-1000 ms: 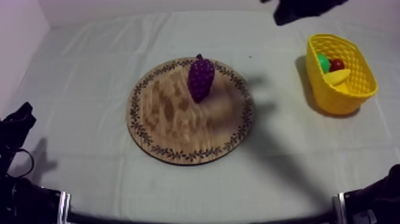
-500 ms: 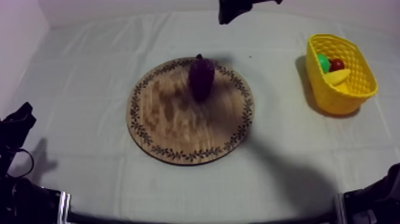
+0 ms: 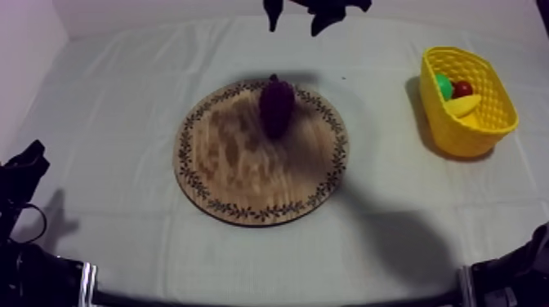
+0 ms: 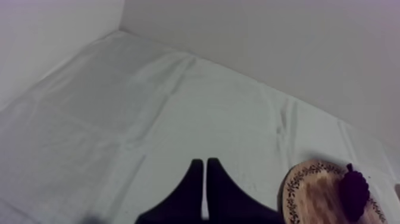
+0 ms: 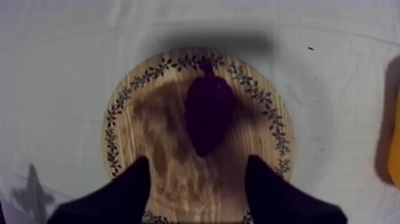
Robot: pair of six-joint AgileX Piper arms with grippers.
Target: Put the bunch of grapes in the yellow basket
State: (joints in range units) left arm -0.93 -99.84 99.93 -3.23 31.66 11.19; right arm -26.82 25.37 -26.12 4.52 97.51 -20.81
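Grapes [image 3: 277, 106] on board [image 3: 233, 175], banana [image 3: 463, 105] in yellow basket [image 3: 472, 137]

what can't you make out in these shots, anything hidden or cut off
Top view: green thing in the basket, half hidden by the basket's wall and the banana; kind unclear.
Top view: right gripper, cut off by the upper edge above its fingers.
Right wrist view: basket, a yellow strip cut by the edge; its inside is out of frame.
Left wrist view: board, partly cut by the edge.
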